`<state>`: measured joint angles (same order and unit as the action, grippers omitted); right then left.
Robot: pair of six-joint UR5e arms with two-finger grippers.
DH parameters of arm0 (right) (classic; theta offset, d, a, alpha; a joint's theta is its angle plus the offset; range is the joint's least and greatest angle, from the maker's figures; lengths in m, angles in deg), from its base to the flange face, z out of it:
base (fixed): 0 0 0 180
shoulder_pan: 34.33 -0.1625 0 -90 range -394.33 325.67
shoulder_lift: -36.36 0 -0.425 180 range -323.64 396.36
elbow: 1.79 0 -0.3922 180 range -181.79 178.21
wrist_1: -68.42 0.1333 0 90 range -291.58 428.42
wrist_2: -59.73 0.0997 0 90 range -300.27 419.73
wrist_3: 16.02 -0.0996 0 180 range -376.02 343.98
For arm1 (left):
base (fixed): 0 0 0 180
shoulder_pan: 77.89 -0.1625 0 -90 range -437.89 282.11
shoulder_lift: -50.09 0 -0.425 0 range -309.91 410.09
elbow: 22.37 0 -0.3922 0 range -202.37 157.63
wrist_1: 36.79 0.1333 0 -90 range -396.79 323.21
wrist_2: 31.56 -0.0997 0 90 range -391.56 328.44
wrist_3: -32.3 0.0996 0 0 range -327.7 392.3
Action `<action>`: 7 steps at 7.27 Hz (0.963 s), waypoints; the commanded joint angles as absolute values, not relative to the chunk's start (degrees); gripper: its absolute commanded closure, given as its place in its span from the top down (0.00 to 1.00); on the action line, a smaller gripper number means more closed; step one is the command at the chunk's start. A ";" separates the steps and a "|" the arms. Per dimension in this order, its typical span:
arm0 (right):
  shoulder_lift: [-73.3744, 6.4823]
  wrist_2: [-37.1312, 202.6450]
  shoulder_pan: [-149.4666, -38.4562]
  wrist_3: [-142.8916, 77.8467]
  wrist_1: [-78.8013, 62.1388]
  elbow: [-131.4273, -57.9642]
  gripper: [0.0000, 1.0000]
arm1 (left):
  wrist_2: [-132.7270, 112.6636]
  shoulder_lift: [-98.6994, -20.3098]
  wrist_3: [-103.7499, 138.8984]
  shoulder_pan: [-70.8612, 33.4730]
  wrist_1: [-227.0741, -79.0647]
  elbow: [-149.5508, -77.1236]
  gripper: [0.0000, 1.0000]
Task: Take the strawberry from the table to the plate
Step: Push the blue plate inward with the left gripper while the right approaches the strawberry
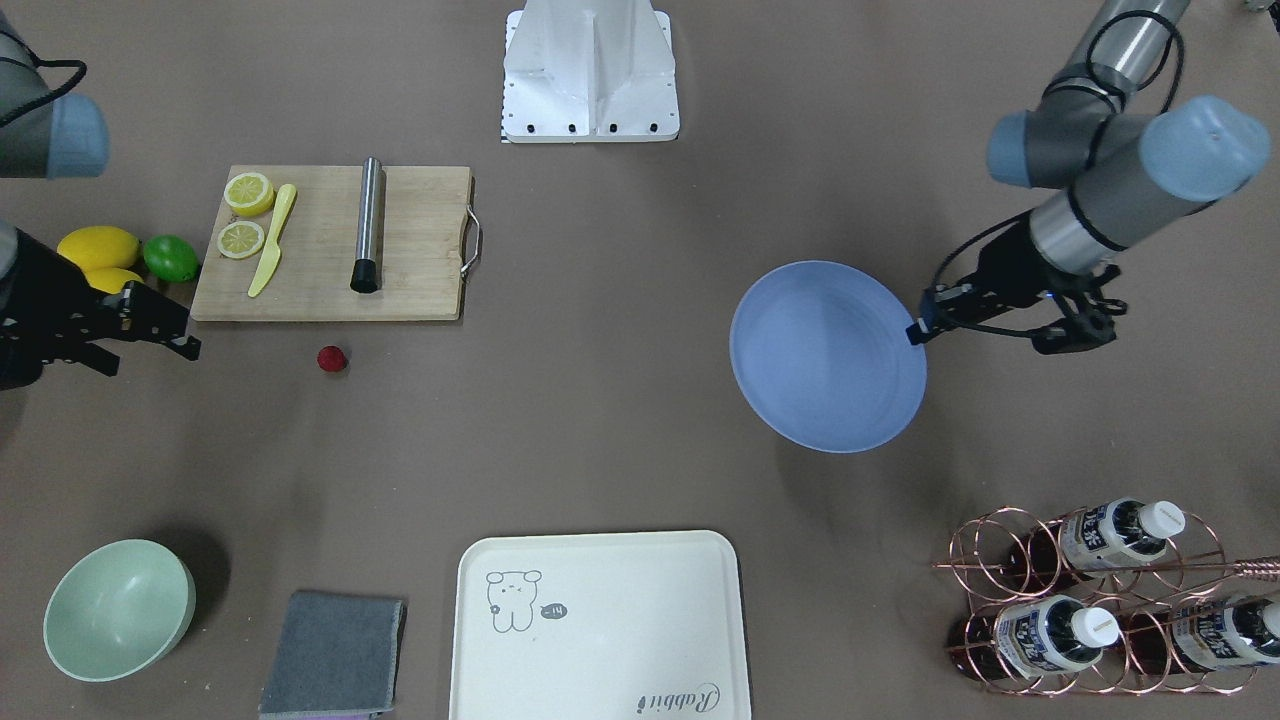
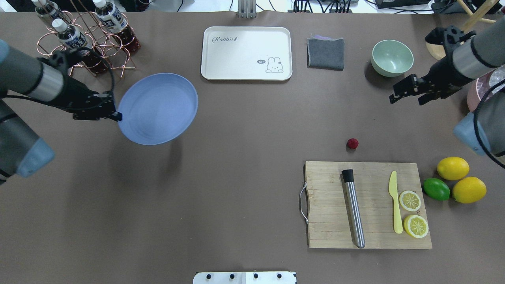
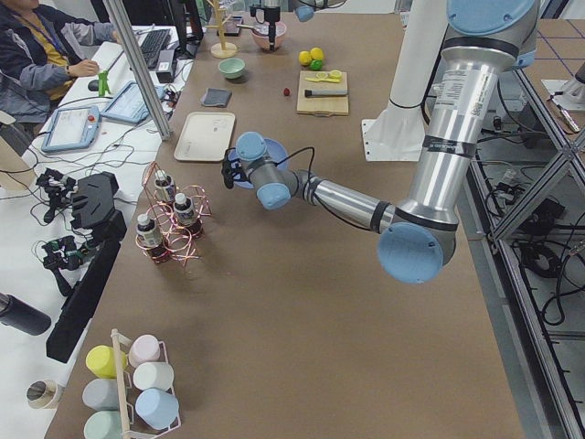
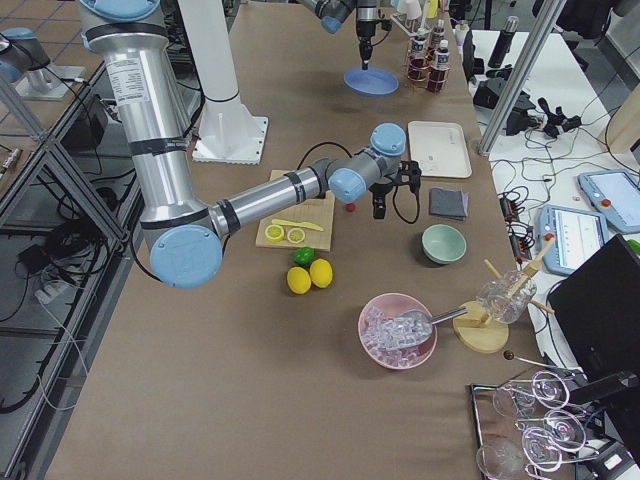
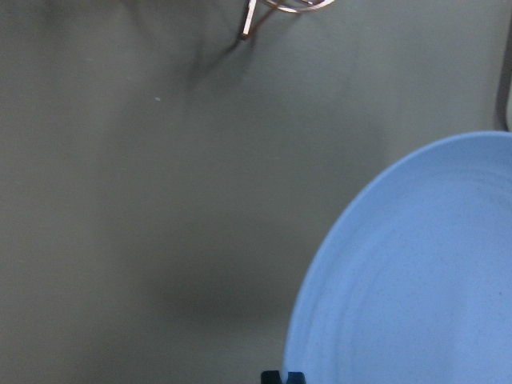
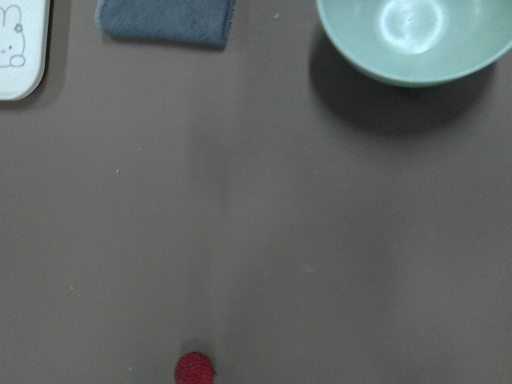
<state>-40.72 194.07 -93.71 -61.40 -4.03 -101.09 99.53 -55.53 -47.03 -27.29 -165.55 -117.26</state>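
The strawberry [image 2: 352, 143] is a small dark red berry lying on the brown table [image 2: 244, 177], just beyond the cutting board's far edge; it also shows low in the right wrist view [image 6: 194, 369]. My right gripper [image 2: 405, 101] hovers open and empty to the berry's right and farther back, near the green bowl. On the other side, the blue-grey plate [image 2: 158, 108] is held by its rim, with my left gripper [image 2: 116, 115] shut on it. The plate casts an offset shadow, so it seems raised off the table. The left wrist view shows the plate's rim [image 5: 416, 272] at a fingertip [image 5: 282, 378].
A wooden cutting board [image 2: 367, 205] carries a steel rod, a yellow knife and lemon slices. Two lemons [image 2: 453, 168] and a lime [image 2: 436, 189] lie at its right. At the back are a cream tray [image 2: 246, 53], a grey cloth [image 2: 325, 53], a mint-green bowl [image 2: 392, 57] and a copper bottle rack [image 2: 85, 37].
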 commanded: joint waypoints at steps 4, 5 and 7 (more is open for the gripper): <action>-38.17 181.85 -79.53 -66.82 -4.09 -99.71 0.95 | 79.20 -66.71 -57.96 -46.32 -156.51 -118.17 0.00; -38.17 181.64 -78.37 -66.82 -4.09 -99.61 0.95 | 78.92 -67.06 -57.96 -47.29 -156.50 -117.91 0.00; -38.17 180.15 -77.13 -66.65 -4.09 -98.21 0.90 | 77.07 -67.33 -57.96 -48.45 -156.50 -117.82 0.00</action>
<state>-38.14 181.05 -77.89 -66.80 -4.09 -98.95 77.92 -67.12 -57.94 -47.77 -156.57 -117.92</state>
